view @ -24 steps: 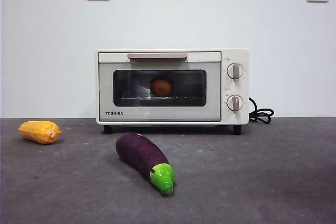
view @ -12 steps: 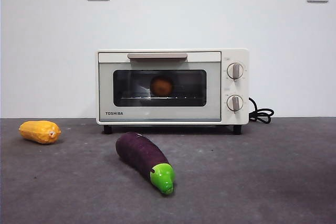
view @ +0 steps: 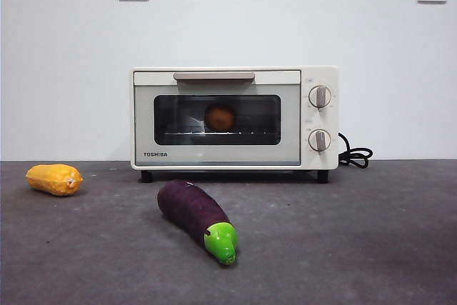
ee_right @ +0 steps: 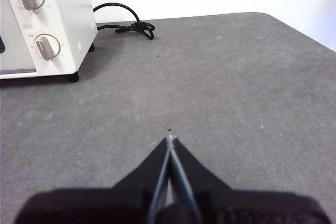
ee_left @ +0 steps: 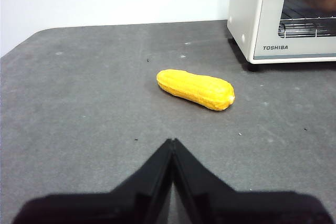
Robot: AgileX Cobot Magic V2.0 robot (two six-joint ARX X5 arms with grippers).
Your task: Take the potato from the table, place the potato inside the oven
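both pincers closed, far from potato (view: 220, 117) inside oven (view: 234, 118).

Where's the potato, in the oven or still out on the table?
In. The potato shows behind the dark glass of the oven, on the rack, with the door shut. Both grippers, left and right, are shut and empty.

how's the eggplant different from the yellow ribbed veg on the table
The eggplant is dark purple with a bright green tip; the yellow ribbed vegetable is yellow-orange all over. The eggplant looks larger and lies in front of the oven; the yellow one lies off to its side. Both lie flat on the table, untouched.
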